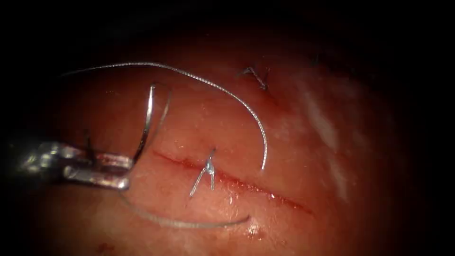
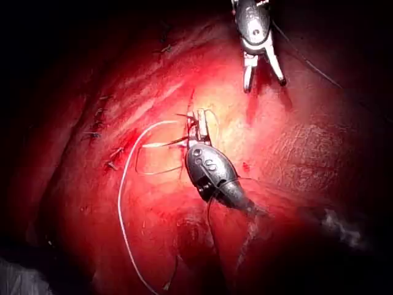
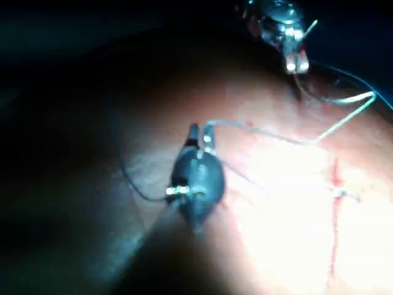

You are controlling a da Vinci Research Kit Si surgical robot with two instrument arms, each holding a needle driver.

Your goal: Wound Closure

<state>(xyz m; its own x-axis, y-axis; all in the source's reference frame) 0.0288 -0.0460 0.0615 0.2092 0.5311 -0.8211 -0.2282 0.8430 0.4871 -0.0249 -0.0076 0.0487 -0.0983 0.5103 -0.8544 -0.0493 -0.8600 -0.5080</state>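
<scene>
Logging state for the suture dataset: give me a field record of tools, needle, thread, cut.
left tool: shut on needle, grip point along curve unclear
right tool: open, holds nothing
needle: raised over tissue, left of cut, not in it
thread: long loop over tissue
cut: one knot on it

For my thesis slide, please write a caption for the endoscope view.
Left tool grips the curved needle left of the cut; a knotted stitch crosses it.
</scene>
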